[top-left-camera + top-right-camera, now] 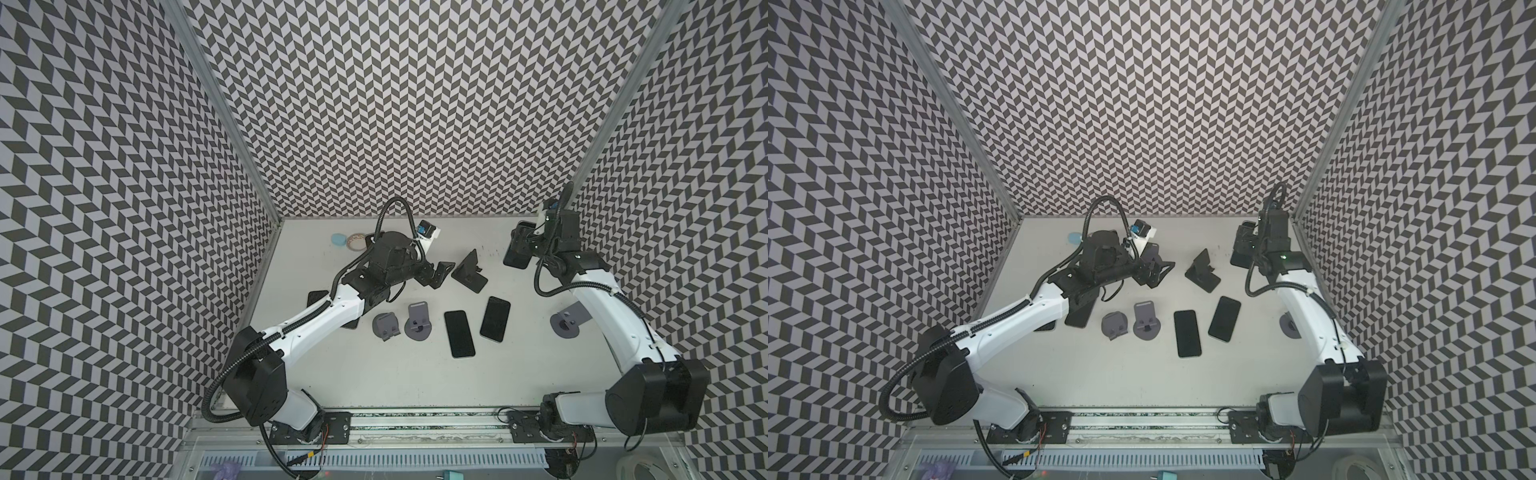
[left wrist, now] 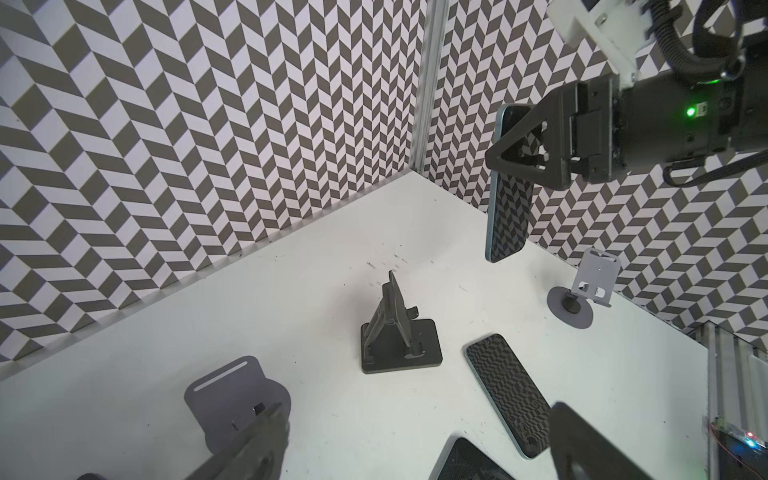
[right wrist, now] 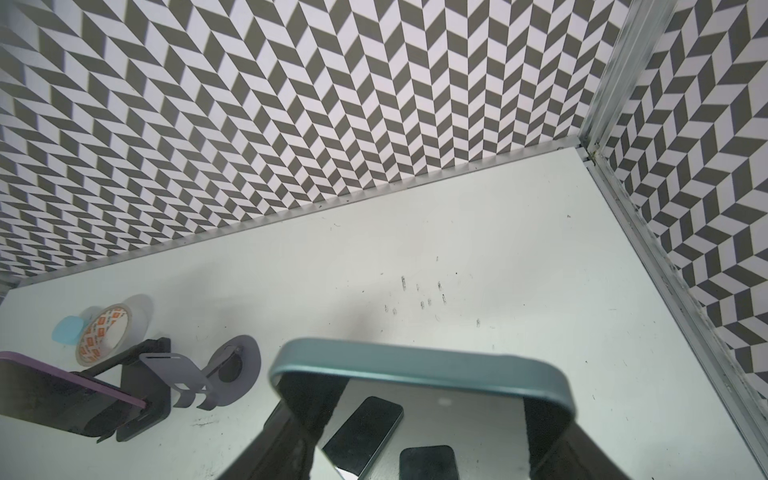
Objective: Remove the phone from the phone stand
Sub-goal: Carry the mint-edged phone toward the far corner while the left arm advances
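Note:
My right gripper [image 1: 519, 241] [image 3: 419, 415] is shut on a teal-edged phone [image 1: 516, 258] [image 2: 509, 216]. It holds the phone upright in the air near the back right corner, clear of every stand. A black phone stand [image 1: 469, 272] [image 2: 395, 332] sits empty mid-table. Just left of it, my left gripper [image 1: 439, 275] [image 2: 417, 411] hovers open and holds nothing. In the right wrist view a purple-edged phone [image 3: 62, 390] leans on another black stand [image 3: 145, 399]; the left arm hides these in both top views.
Two dark phones [image 1: 459, 332] [image 1: 495, 318] lie flat at centre, and a third [image 1: 318, 297] lies under the left arm. Grey stands [image 1: 417, 320] [image 1: 385, 326] [image 1: 567, 322] are empty, as is one [image 2: 237, 399] by the left gripper. A tape roll [image 1: 355, 241] sits at the back left.

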